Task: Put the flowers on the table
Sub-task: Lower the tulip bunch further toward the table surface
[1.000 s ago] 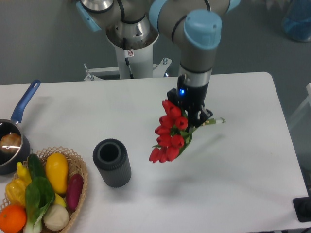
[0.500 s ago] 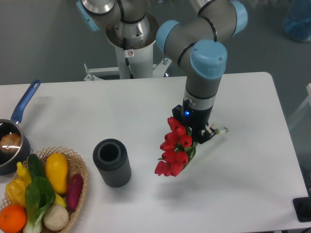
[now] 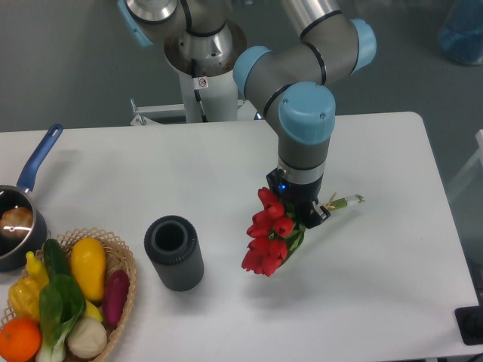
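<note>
1. Vegetables sit nearest, in a wicker basket (image 3: 124, 275) at the front left corner of the table (image 3: 392, 286): yellow peppers, leafy greens, a purple one and an orange.
2. Just beyond the basket, at the left edge, a pot (image 3: 19, 226) with a blue handle holds something brownish.
3. Right of the basket, a dark ribbed cylinder (image 3: 174, 253) stands upright, its open mouth facing up.
4. Farther right, around the middle of the table, the flowers (image 3: 269, 232) hang tilted, red heads pointing down and to the left, stem ends poking out to the right.
5. Above them the gripper (image 3: 302, 209) pinches the bunch by its stems; whether the heads touch the tabletop I cannot tell.
6. Behind, the arm's base (image 3: 202, 56) rises past the far edge.
</note>
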You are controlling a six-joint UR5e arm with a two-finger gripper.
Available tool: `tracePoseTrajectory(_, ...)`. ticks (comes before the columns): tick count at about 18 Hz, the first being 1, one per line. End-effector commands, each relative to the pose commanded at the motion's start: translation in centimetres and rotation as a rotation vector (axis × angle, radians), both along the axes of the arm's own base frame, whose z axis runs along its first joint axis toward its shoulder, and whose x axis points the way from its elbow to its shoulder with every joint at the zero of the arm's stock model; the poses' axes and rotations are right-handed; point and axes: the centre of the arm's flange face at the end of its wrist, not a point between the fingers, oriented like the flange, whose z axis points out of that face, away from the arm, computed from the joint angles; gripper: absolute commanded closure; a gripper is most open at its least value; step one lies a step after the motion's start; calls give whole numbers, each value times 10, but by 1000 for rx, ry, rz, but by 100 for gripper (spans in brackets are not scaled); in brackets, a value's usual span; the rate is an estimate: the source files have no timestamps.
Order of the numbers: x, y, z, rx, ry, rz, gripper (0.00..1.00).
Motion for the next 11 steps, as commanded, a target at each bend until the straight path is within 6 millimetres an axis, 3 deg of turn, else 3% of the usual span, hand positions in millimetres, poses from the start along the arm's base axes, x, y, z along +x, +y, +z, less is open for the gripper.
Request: tracePoseTrajectory(11,3,7,-22,-90,25,-35,62)
